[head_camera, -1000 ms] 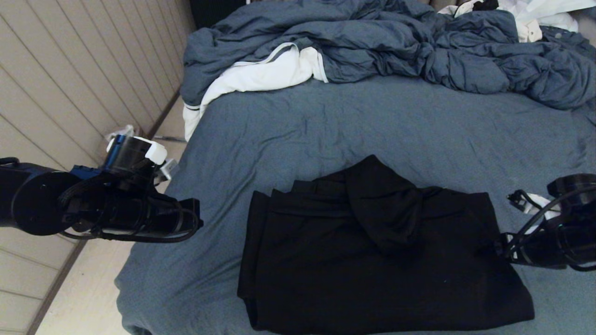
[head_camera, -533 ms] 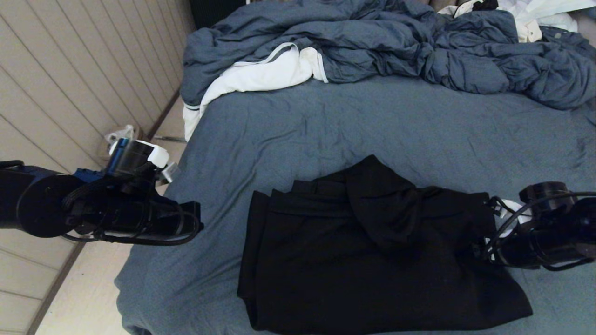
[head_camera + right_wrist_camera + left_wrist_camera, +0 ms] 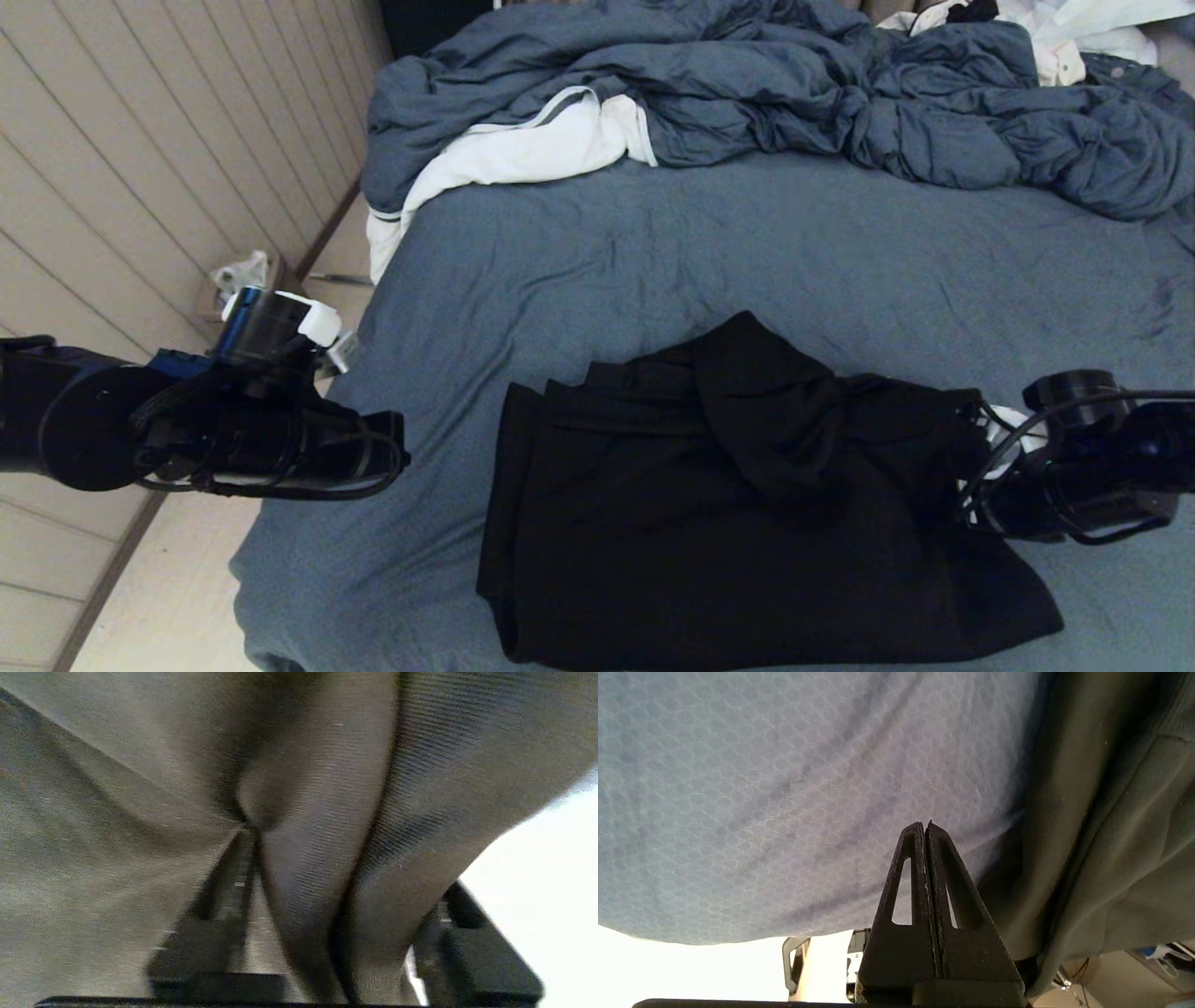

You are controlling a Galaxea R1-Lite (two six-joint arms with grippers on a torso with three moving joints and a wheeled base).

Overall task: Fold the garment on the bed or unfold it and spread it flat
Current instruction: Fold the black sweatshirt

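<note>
The black hoodie (image 3: 728, 523) lies folded on the near part of the blue-grey bed (image 3: 747, 243), with its hood on top. My right gripper (image 3: 966, 495) is at the hoodie's right edge. In the right wrist view the gripper (image 3: 327, 833) stands open, with a ridge of the hoodie (image 3: 140, 765) bunched between its spread fingers (image 3: 229, 891). My left gripper (image 3: 400, 448) is shut and empty over the bed's left edge, apart from the hoodie. In the left wrist view its closed tips (image 3: 924, 823) point at bare sheet beside the hoodie (image 3: 1111, 835).
A rumpled blue-grey duvet (image 3: 747, 84) and a white cloth with grey trim (image 3: 523, 149) lie at the far end of the bed. More white clothing (image 3: 1074, 37) sits at the far right. A panelled wall and floor with small clutter (image 3: 243, 275) are on the left.
My right gripper has moved left into the hoodie's right edge, nudging that edge slightly leftward. The left arm has barely shifted.
</note>
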